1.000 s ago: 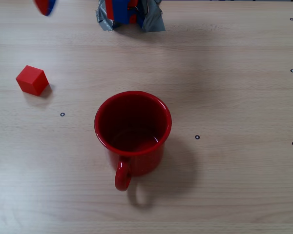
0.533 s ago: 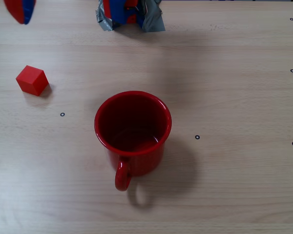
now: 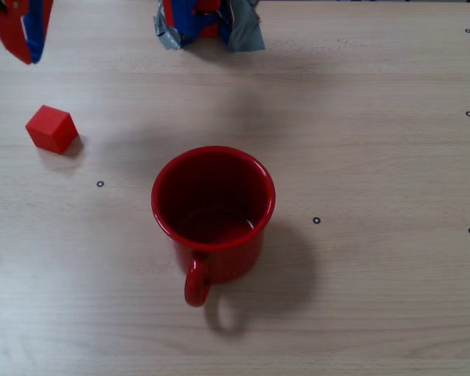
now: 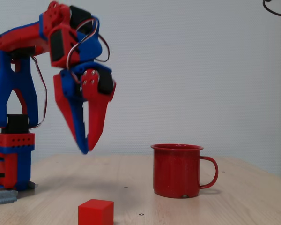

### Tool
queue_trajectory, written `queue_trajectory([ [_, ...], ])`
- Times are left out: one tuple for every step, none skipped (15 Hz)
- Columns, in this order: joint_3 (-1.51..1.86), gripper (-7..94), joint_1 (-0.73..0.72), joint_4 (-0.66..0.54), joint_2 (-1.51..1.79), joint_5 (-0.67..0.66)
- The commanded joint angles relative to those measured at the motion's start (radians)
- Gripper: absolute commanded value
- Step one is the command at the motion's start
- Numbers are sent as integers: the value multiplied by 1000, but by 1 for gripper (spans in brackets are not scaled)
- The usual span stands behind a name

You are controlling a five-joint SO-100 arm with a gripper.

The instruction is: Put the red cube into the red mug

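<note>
The small red cube (image 3: 51, 128) sits on the wooden table at the left; it also shows low in the foreground of the side view (image 4: 95, 212). The large red mug (image 3: 213, 205) stands upright in the middle, handle (image 3: 196, 283) toward the near edge, with nothing inside. From the side the mug (image 4: 176, 169) is at the right. My red-and-blue gripper (image 3: 29, 56) hangs in the air at the top left, behind the cube. Its fingers (image 4: 86, 147) point down, meet at the tips and hold nothing, well above the table.
The arm's base (image 3: 210, 22), taped to the table, is at the top centre, and at the left in the side view (image 4: 11, 159). Small black dot marks (image 3: 100, 184) are scattered over the tabletop. A white wall stands behind the table.
The gripper has swung left along the top edge and come further into view, toward the cube's side. Cube and mug have not moved.
</note>
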Motion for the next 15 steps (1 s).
queue_trajectory([
  [6, 0, 21, -37, 34, -35],
  [28, 0, 28, -60, 34, -51],
  [54, 0, 31, -83, 35, -63],
  [81, 0, 34, -120, 35, -71],
  [104, 0, 37, -150, 35, -87],
  [115, 0, 38, -158, 34, -103],
  [118, 0, 38, -158, 34, -109],
  [124, 0, 34, -163, 29, -109],
  [138, 0, 28, -173, 28, -109],
  [144, 0, 26, -179, 28, -109],
  [146, 8, 26, -178, 28, -104],
  [156, 14, 26, -186, 29, -92],
  [166, 18, 28, -189, 31, -84],
  [183, 24, 25, -202, 32, -97],
  [204, 31, 25, -224, 35, -97],
])
